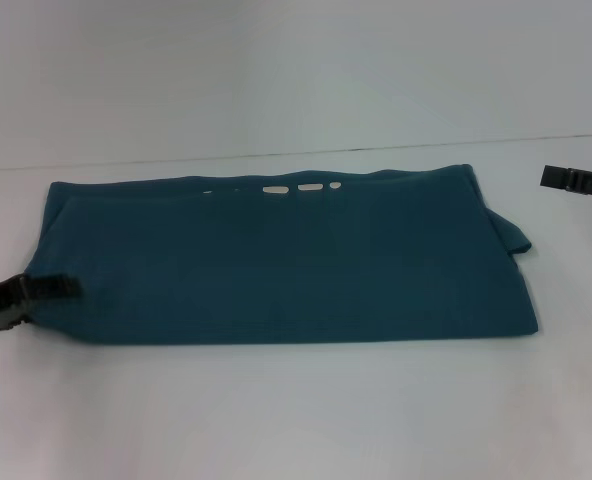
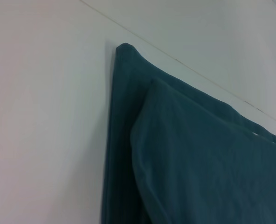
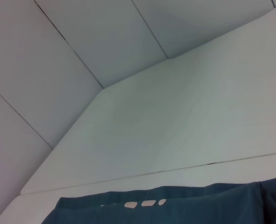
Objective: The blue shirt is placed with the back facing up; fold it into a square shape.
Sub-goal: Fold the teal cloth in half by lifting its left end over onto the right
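Note:
The blue shirt lies flat on the white table, folded into a wide rectangle, with a small pale print at its far edge. A bit of fabric sticks out at its right side. My left gripper is at the shirt's near left corner, its dark tip resting at the fabric edge. My right gripper is above the table, to the right of the shirt's far right corner and apart from it. The left wrist view shows layered folds of the shirt; the right wrist view shows its far edge.
White wall panels rise behind the table's far edge. Bare white tabletop lies in front of the shirt and to both sides.

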